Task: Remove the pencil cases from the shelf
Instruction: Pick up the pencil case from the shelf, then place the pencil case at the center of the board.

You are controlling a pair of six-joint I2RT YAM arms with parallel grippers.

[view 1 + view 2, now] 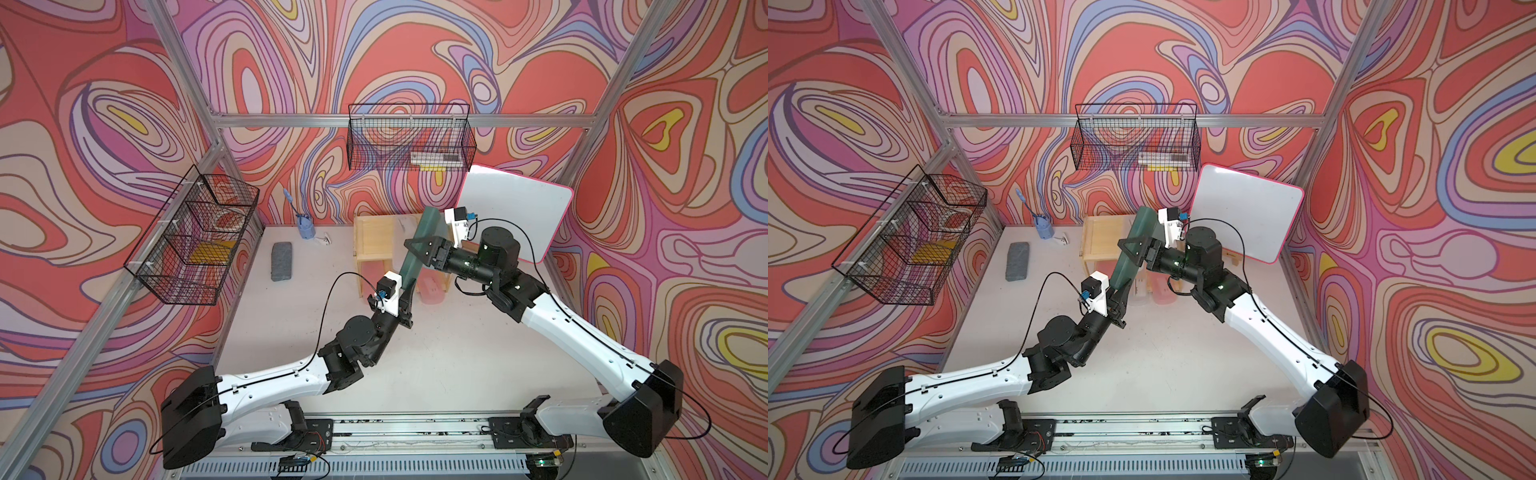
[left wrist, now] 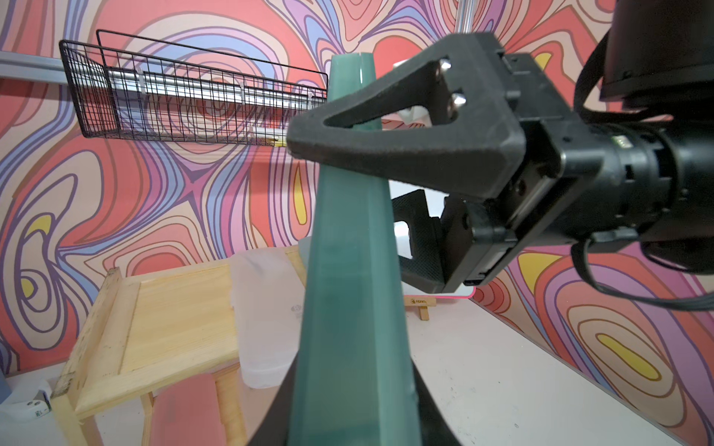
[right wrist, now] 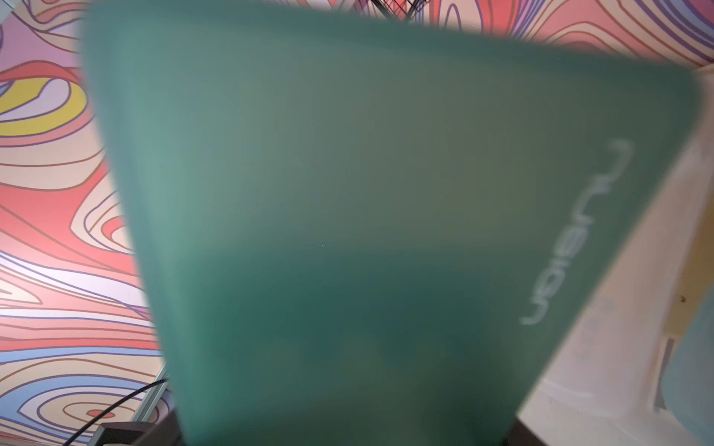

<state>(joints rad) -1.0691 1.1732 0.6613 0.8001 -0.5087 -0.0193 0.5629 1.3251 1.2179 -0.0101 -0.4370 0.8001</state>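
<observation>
A dark green pencil case (image 1: 430, 226) stands tilted upward in front of the light wooden shelf (image 1: 374, 239). My left gripper (image 1: 406, 299) is shut on its lower end, and dark fingers (image 2: 276, 409) flank it in the left wrist view. The jaws of my right gripper (image 1: 413, 245) stand on either side of the case's middle, one finger (image 2: 386, 154) across its near edge; whether they press it is unclear. That case (image 3: 347, 193) fills the right wrist view. A frosted clear pencil case (image 2: 266, 316) lies on the shelf's top. A pink one (image 1: 432, 289) sits on the lower tier.
A grey felt block (image 1: 282, 262) and a blue cup (image 1: 305, 230) sit on the table left of the shelf. A pink-edged whiteboard (image 1: 515, 216) leans at the back right. Black wire baskets hang on the left wall (image 1: 195, 241) and the back wall (image 1: 409, 139).
</observation>
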